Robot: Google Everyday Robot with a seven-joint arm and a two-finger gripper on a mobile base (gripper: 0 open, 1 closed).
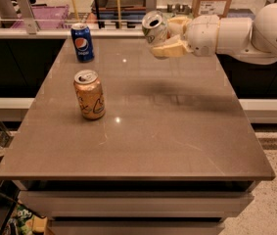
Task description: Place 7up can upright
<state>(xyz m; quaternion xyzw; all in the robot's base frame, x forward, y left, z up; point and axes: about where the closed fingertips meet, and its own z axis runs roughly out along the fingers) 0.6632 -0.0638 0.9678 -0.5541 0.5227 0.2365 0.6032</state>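
1. The gripper [163, 36] is clamped on the 7up can [154, 28], holding it in the air over the far part of the table [177, 136]. The can is tilted, its opened top facing forward and left.
2. Turn the wrist until the can's axis is vertical, with the base down and the top up.
3. Lower it straight onto bare tabletop, well apart from the Pepsi can [83, 42] and the orange-gold can [89, 94].
4. Let go only once the base sits flat; a slanted rim would likely tip it.
5. Back the fingers away without brushing the can.
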